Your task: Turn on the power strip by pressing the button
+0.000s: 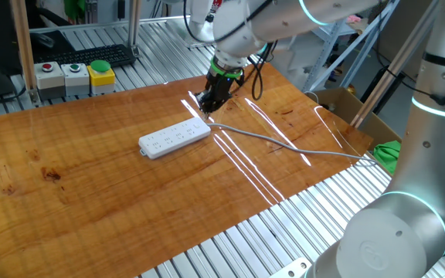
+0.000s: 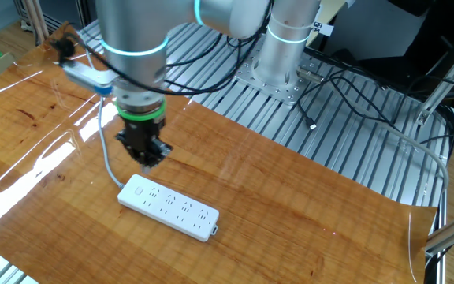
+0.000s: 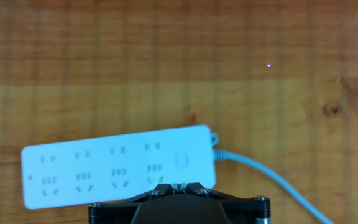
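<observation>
The white power strip [image 1: 174, 137] lies flat on the wooden table [image 1: 91, 201], its grey cable [image 1: 284, 145] running off to the right. It also shows in the other fixed view [image 2: 169, 207] and in the hand view [image 3: 117, 165], where its button [image 3: 181, 159] sits at the cable end. My gripper [image 1: 207, 104] hangs just above and beside that cable end, clear of the strip. It shows in the other fixed view [image 2: 150, 162] too. In the hand view the gripper [image 3: 179, 185] has its fingertips touching each other, shut and empty, just below the button.
Three button boxes, one with a red button and two with green ones, and a keyboard [image 1: 95, 55] lie beyond the table's far edge. A cardboard box [image 1: 338, 104] and a green object [image 1: 388, 153] sit at the right. The arm's base [image 2: 282, 55] stands on the slatted metal bench.
</observation>
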`<state>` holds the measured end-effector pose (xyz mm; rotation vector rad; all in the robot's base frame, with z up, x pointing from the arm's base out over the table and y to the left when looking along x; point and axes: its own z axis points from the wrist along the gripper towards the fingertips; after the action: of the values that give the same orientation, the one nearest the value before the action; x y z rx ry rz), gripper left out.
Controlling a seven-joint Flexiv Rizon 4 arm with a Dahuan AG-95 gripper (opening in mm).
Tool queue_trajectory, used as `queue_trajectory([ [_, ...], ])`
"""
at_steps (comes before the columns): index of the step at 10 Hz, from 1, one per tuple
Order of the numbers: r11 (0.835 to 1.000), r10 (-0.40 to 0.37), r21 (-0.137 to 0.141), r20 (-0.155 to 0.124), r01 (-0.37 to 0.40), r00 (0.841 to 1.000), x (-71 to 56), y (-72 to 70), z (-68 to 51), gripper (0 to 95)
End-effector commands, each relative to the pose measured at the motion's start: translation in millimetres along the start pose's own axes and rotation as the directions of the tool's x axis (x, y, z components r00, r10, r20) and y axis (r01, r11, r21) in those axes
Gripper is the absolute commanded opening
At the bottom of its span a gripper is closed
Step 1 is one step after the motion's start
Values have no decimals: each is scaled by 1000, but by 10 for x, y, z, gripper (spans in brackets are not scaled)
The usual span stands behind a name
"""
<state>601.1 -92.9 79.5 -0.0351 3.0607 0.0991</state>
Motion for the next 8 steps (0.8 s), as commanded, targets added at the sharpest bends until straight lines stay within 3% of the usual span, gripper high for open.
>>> queue_trajectory([
  [1,1000,8,2,0,-8,1000,-8,-16,30,0],
  [3,1000,-10,11,-2,10,1000,-12,-30,79,0],
  [4,998,-39,51,-20,40,999,-18,-41,91,0],
  [6,997,-58,52,-24,59,998,-17,-40,93,0],
  [8,999,-42,16,15,41,999,-11,-35,98,0],
])
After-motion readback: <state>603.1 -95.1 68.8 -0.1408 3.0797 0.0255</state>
